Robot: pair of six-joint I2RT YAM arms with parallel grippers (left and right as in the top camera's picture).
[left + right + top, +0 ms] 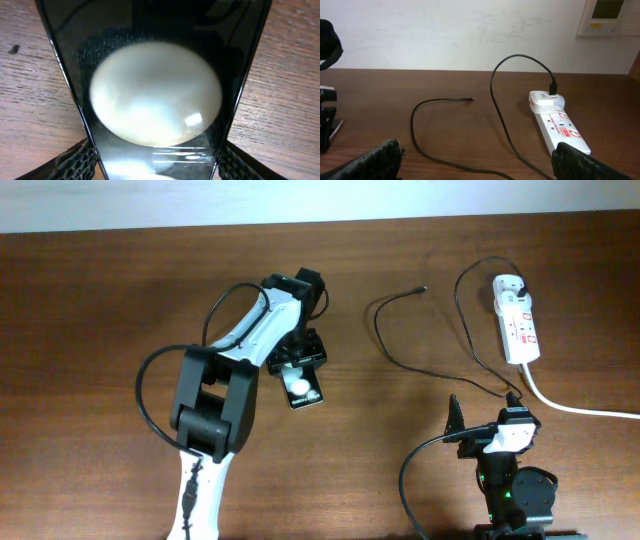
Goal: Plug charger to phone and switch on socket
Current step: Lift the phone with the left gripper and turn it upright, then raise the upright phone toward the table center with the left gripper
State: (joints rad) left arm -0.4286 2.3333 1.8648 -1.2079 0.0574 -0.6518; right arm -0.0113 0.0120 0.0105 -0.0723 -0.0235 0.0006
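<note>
2 fingers [75,160] flank the phone's [155,100] edges.

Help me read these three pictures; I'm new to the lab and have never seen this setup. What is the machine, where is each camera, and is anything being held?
Two robot arms stand at a wooden table, each ending in a two-finger gripper. One picture looks down from above; the other two come from cameras on each wrist. The left gripper is at the black phone, whose glossy face fills the left wrist view, one finger on either side; whether they press on it I cannot tell. The right gripper is open and holds nothing. On the table lie the white socket and the thin black charger, one end plugged into the socket, its tip lying free.
</note>
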